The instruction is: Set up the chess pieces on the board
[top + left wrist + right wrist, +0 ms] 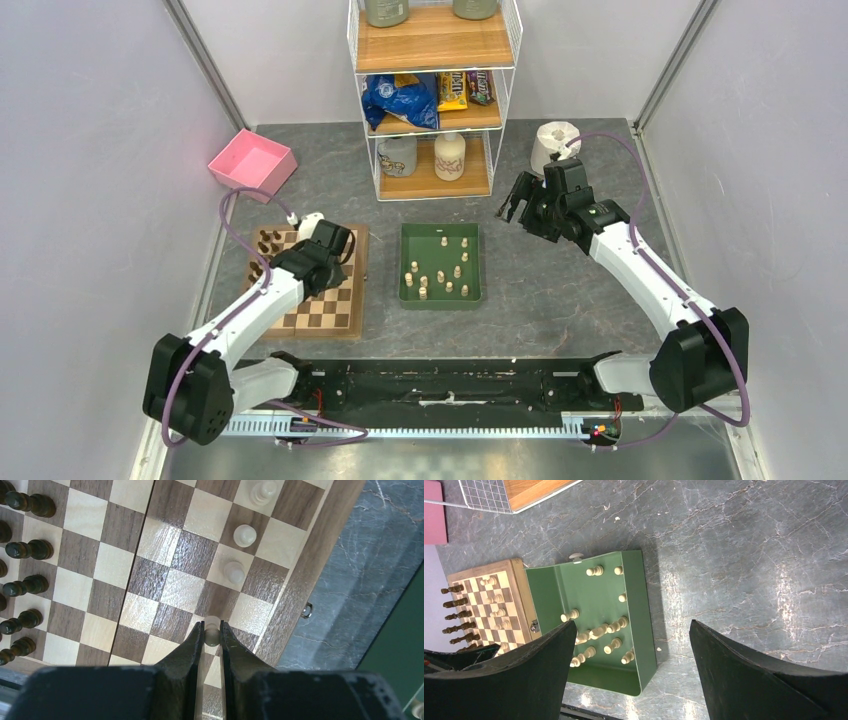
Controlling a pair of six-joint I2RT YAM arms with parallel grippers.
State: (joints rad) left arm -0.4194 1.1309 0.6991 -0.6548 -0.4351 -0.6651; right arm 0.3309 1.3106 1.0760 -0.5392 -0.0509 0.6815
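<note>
Left claw (212, 626) is pinched on a pale pawn (212, 633) over a square by the tray-side border of the board (300, 575); whether the pawn rests on the square cannot be told. Four more pale pawns (244, 534) are lined up beyond it. Dark pieces (30, 550) are ranged along the opposite side. Right claw (632, 625) is held spread wide above the grey table (749, 555), apart from the green tray (546, 587), where loose pale pieces (596, 631) are scattered.
</note>
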